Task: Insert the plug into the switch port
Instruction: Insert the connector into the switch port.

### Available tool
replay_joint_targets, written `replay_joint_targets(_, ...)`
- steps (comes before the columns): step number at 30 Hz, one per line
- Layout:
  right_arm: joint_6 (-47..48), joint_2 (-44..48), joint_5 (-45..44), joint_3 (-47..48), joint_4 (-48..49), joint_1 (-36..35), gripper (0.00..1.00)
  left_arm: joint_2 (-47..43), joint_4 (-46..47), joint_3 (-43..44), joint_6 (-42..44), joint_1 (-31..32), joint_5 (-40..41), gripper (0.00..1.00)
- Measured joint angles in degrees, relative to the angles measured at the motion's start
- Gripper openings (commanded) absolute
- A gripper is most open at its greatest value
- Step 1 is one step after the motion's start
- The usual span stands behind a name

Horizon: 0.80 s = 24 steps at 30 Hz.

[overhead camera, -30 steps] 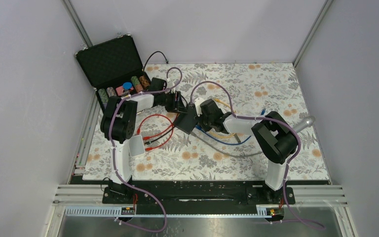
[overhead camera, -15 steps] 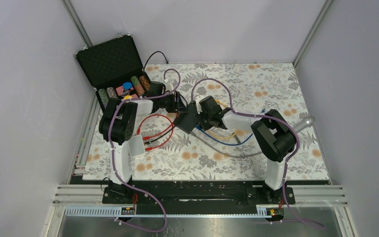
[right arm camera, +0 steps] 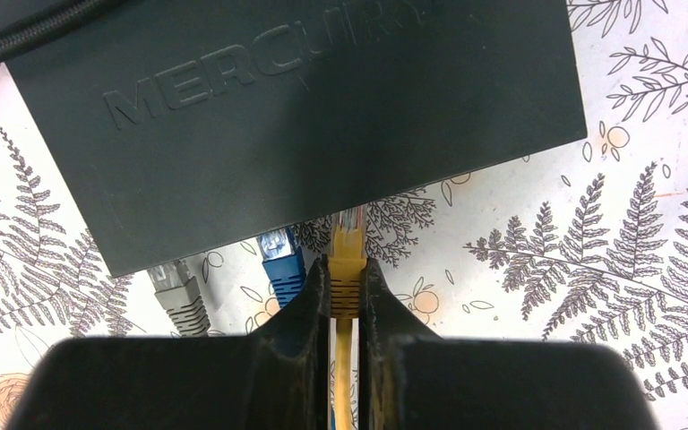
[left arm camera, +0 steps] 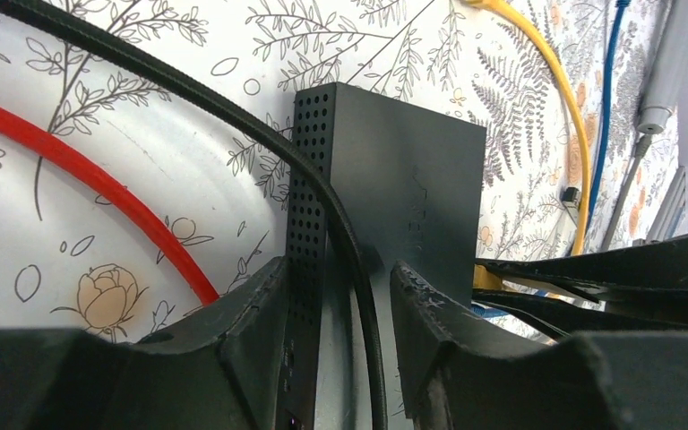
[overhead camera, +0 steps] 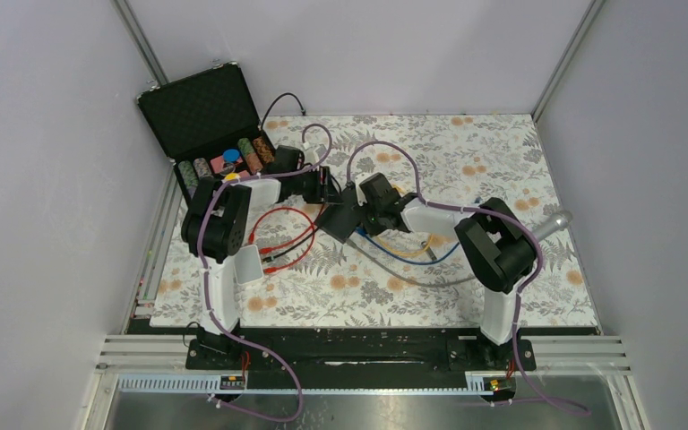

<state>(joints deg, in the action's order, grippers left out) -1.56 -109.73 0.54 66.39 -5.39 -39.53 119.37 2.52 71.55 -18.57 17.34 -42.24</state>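
- Step in hand: final approach of the yellow plug (right arm camera: pixel 346 260) to the port face of the switch (right arm camera: pixel 322 116); insertion is judged not yet made.
- The right gripper (right arm camera: pixel 347 285) is found clamped on the yellow plug's boot, with the clear tip pointing at the switch edge and just short of it or barely under it.
- The left gripper (left arm camera: pixel 339 279) is seen at the opposite end of the switch, one finger by its perforated side, the other over its top face; it is judged to be bracing the body. A black cable (left arm camera: pixel 233 125) also passes between those fingers.
- A blue plug (right arm camera: pixel 279 260) and a grey plug (right arm camera: pixel 177 291) lie at the same switch edge, to the left of the yellow one in the right wrist view; whether either is seated cannot be told.
- The ports themselves are hidden beneath the switch's top face.
- Next move, as judged: a straight push into the free port, held level, until the latch is engaged, with the switch kept braced.
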Motion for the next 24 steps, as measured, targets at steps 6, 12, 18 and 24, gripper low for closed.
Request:
replay_joint_targets(6, -0.8, -0.2, -0.9, 1.1, -2.2, -0.2, 0.12, 0.4, -6.5, 3.5, 3.1, 1.4, 2.6, 0.46)
replay_joint_targets(12, -0.2, 0.2, -1.5, 0.9, -3.0, -0.3, 0.23, 0.4, -10.4, 5.0, 4.0, 1.6, 2.7, 0.5)
replay_joint_targets(18, 3.1, 2.5, -1.4, -2.2, -2.9, -0.2, 0.28, 2.1, -22.7, 10.5, 5.1, 1.7, 0.9, 0.5)
replay_joint_targets(24, 6.5, 3.6, 0.7, -3.5, -2.7, -0.1, 0.35, 4.5, -30.3, 13.9, 5.1, 1.9, -3.4, 0.5)
